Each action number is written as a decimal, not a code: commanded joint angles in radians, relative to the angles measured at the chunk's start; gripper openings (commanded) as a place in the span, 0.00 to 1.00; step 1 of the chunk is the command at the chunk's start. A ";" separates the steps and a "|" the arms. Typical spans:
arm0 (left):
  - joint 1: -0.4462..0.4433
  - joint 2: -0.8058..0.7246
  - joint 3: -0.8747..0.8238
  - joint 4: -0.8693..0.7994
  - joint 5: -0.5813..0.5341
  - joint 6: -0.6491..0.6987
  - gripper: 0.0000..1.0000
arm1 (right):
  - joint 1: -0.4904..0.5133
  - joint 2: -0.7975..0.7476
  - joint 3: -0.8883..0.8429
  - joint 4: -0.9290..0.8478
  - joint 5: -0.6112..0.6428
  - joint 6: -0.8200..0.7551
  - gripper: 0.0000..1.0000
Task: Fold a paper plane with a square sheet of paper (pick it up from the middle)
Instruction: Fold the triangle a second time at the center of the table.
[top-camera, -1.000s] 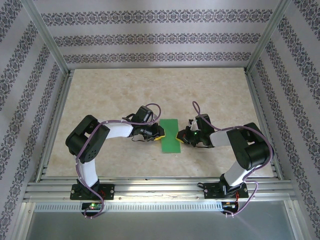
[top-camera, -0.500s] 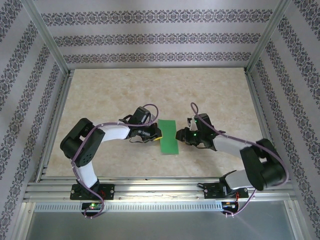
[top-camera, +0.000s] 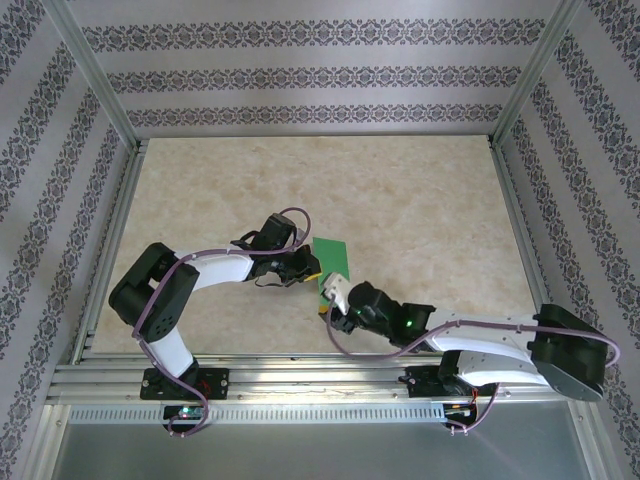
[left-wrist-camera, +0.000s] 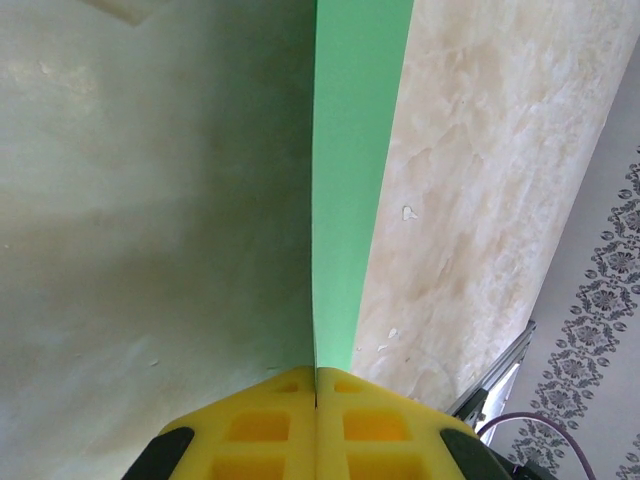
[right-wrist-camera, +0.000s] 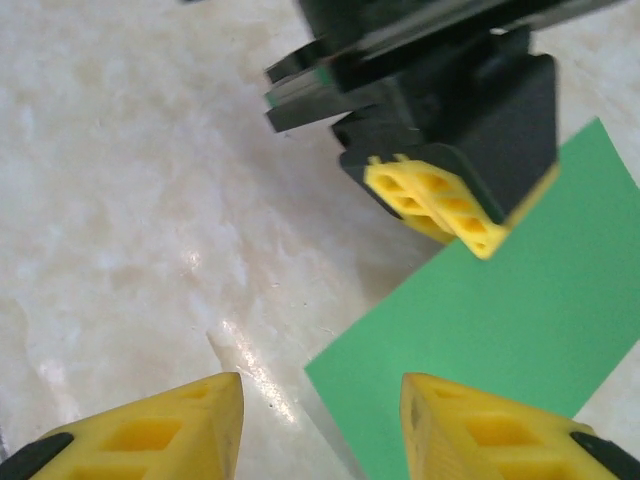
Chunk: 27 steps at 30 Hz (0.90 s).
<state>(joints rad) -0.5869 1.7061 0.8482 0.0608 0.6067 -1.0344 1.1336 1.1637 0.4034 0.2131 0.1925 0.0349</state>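
I see the green sheet of paper (top-camera: 330, 254) a little below the middle of the top view, on the marbled worktop (top-camera: 420, 190), with its lower end hidden under the right arm's wrist. The left tool (top-camera: 312, 268) reaches in from the left of that frame and is clamped on the sheet's left edge. In the left wrist view its yellow fingers (left-wrist-camera: 270, 430) are pressed together at the bottom centre. The paper comes out from between them and runs as a narrow green strip straight up to the top edge, with shaded worktop on its left and lit worktop on its right. I cannot tell whether the far part of the sheet rests on the worktop or hangs just above it. The right arm lies low across the bottom of the top view, and the right tool (right-wrist-camera: 320, 400) comes up at the sheet's lower end. In the right wrist view its two yellow fingers (right-wrist-camera: 150, 430) stand apart at the bottom, roughly half open, with nothing between them but bare worktop and the sheet's near corner just ahead of the gap. The sheet fills the right side of that frame. The left tool's yellow pads (right-wrist-camera: 440, 205) bite its upper edge above the centre.
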 joint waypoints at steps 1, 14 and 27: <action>0.010 -0.014 0.004 0.006 0.010 -0.022 0.05 | 0.052 0.063 0.011 0.094 0.181 -0.155 0.46; 0.011 -0.015 -0.012 0.028 0.014 -0.035 0.05 | 0.125 0.252 0.074 0.104 0.402 -0.174 0.42; 0.012 -0.010 -0.007 0.028 0.010 -0.037 0.05 | 0.128 0.247 0.064 0.071 0.387 -0.123 0.19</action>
<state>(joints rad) -0.5861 1.7061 0.8474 0.0612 0.6098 -1.0565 1.2484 1.4109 0.4564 0.3004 0.5518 -0.1188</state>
